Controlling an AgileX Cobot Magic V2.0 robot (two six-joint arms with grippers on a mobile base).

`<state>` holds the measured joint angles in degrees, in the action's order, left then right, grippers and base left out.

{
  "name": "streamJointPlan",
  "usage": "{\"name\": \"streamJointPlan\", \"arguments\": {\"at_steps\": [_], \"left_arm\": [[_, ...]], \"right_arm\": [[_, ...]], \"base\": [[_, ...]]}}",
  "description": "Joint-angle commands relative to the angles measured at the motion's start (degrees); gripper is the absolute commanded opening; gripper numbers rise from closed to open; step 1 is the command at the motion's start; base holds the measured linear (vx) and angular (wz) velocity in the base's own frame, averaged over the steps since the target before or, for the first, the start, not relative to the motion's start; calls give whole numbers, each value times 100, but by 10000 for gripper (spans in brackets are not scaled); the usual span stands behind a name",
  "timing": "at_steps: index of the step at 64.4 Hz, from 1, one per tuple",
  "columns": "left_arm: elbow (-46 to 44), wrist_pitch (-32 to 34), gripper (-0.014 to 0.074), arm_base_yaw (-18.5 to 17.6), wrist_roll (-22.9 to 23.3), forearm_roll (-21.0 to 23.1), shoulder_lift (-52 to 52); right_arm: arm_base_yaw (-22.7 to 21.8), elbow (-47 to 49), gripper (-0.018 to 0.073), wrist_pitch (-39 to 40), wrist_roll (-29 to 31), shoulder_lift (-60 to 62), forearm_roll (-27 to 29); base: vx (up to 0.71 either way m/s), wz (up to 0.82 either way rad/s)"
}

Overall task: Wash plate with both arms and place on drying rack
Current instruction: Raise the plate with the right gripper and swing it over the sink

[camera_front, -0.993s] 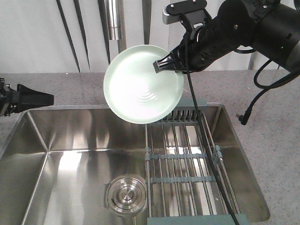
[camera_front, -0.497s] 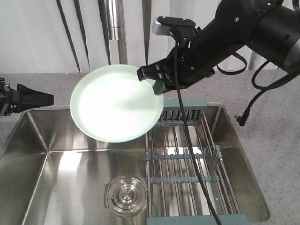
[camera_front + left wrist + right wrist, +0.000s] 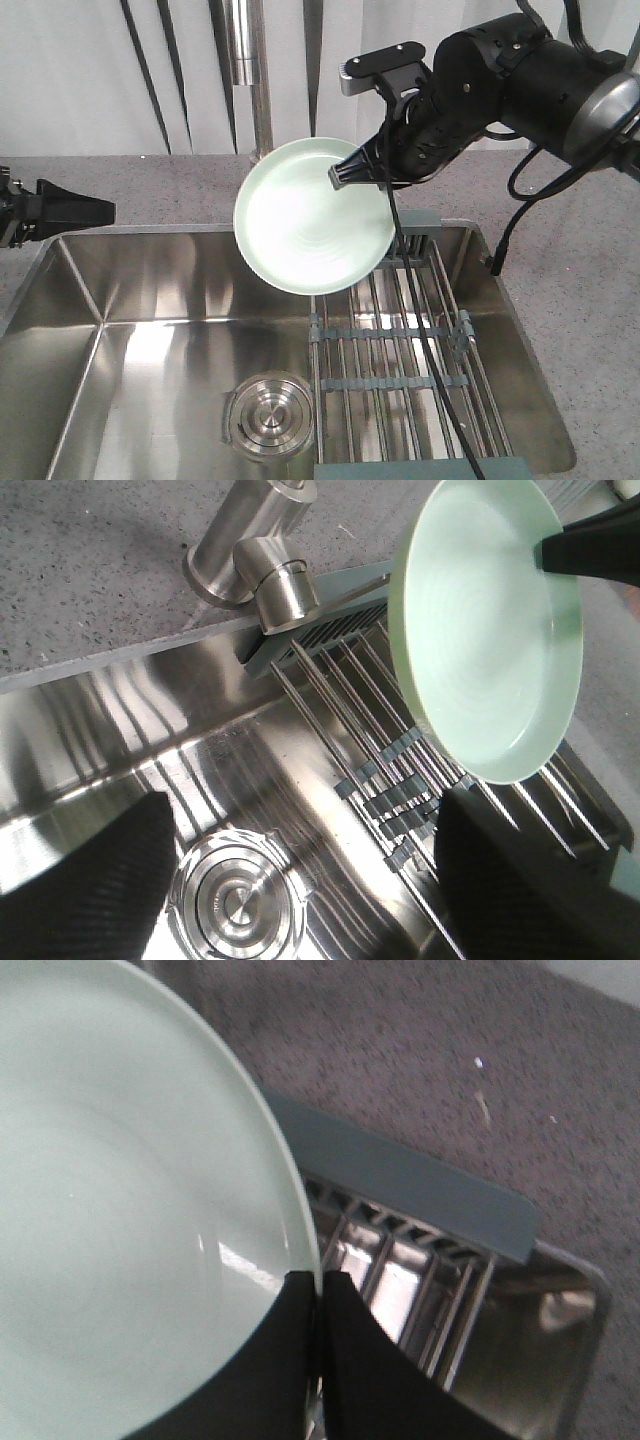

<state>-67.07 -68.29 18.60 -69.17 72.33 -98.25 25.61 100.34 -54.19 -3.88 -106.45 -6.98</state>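
The plate (image 3: pixel 315 215) swings back rightward and steeper, above the sink (image 3: pixel 150 290) beside the drying rack (image 3: pixel 390 360). Right gripper (image 3: pixel 345 173) pinches its rim; left gripper (image 3: pixel 305 815) gapes empty. Such an edge-only pinch may slip, dropping it.

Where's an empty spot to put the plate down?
The drying rack rods are bare, between the sink's right wall and the drain. The sink floor left of the drain is bare too. It's crowded up high: the plate, the right gripper holding it and the faucet sit close together.
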Motion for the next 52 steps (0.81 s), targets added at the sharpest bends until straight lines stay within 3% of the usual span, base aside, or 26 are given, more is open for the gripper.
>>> {"name": "streamJointPlan", "arguments": {"at_steps": [1,7,15,23,28,40,52], "left_arm": [[-134,-325,524,-18,-17,398,281],[-134,-325,524,-18,-17,398,281],[-134,-325,524,-18,-17,398,281],[-134,-325,524,-18,-17,398,281],[-134,-325,524,-18,-17,398,281],[-134,-325,524,-18,-17,398,281],[-134,-325,524,-18,-17,398,281]], "right_arm": [[-38,195,-8,-580,-155,392,-281],[-17,195,-8,-1258,-155,438,102],[-17,195,-8,-1786,144,448,1342],[-17,195,-8,-1463,1012,448,2743],[-17,195,-8,-968,1381,448,3239],[-34,195,-8,367,1312,448,3114],[-34,195,-8,1033,775,448,2354]], "base": [[0,0],[0,0],[0,0],[0,0],[0,0],[0,0],[0,0]]}}
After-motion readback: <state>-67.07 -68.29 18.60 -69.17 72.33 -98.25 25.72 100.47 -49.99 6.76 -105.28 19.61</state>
